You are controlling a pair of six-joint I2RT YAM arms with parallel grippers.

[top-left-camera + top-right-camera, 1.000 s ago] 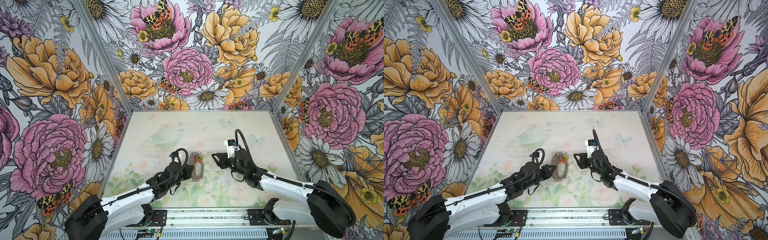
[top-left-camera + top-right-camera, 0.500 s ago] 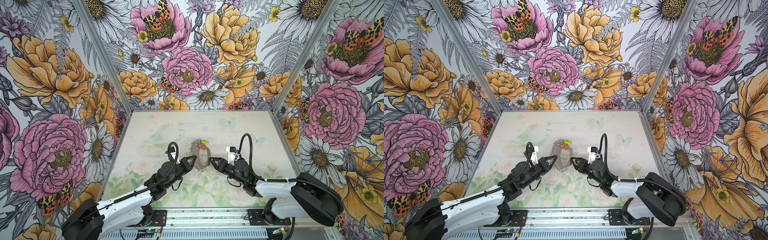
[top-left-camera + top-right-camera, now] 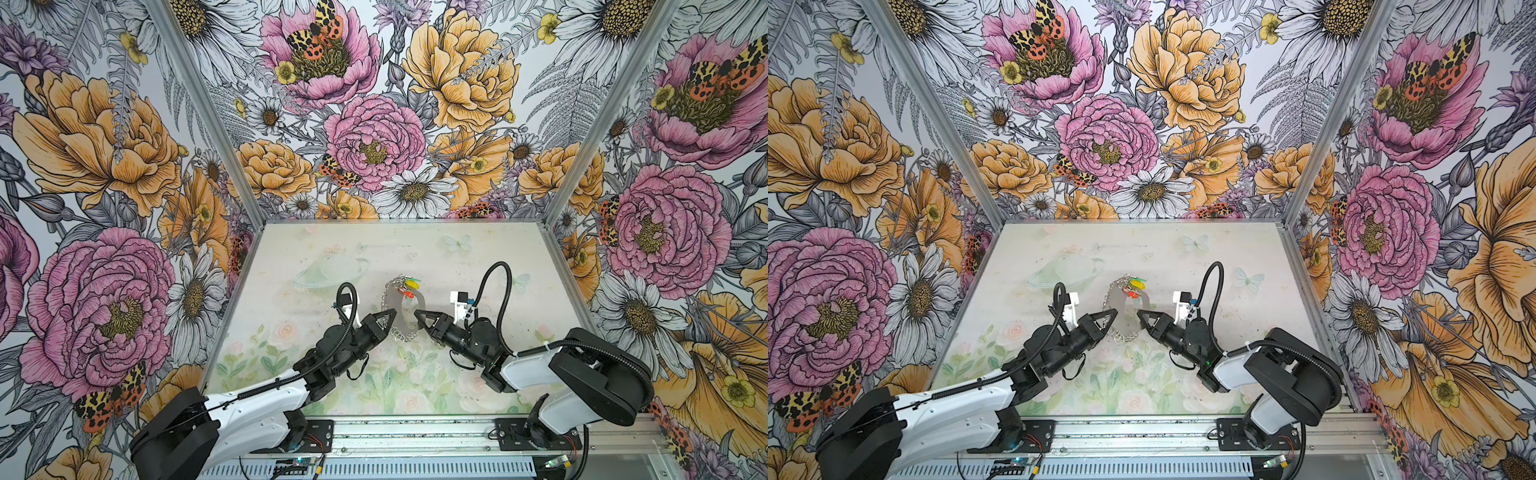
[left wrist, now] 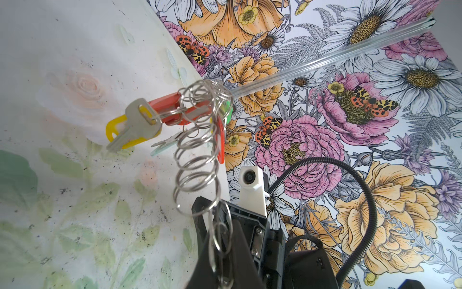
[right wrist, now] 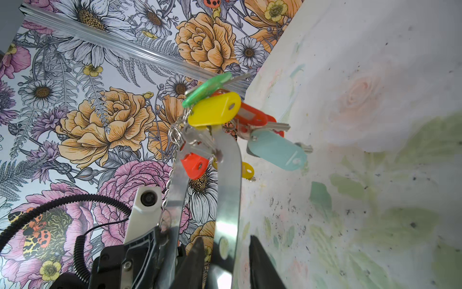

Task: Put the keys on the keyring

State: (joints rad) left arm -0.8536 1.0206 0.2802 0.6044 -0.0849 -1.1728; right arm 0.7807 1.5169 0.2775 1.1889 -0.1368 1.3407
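Keyring (image 5: pixel 226 200) was spanned between both arms over the table (image 3: pixel 291 374), only the left gripping at its near end. Left gripper (image 3: pixel 390 317) was clamped tight on the keyring's left rim, among the split rings (image 4: pixel 195 160) that fringe it. Right gripper (image 3: pixel 417 314) straddled the flat band on the opposite rim. A sliver of gap showed beside one finger in the right wrist view, so it did not yet pinch the metal but only bracketed it. The hoop was oblong, its long axis running from the gripped end out to the far end. Keys (image 3: pixel 406 286) hung bunched at that far end, beyond both sets of fingertips, with a large yellow tag (image 5: pixel 215 112) at the tip, a green tag (image 5: pixel 207 87) just past it, and a red tag (image 5: pixel 250 116) and a teal tag (image 5: pixel 277 150) beside. Neither arm was clearly nearer the bunch; by my reading the right was the freer to go for it. Band: smooth grey reflective sheet metal. Rings: thin silver wire coils, loose, overlapping like chain. Tags: glossy moulded plastic, rounded oblongs, pierced at one end. Keys: small, flat, dull silver.
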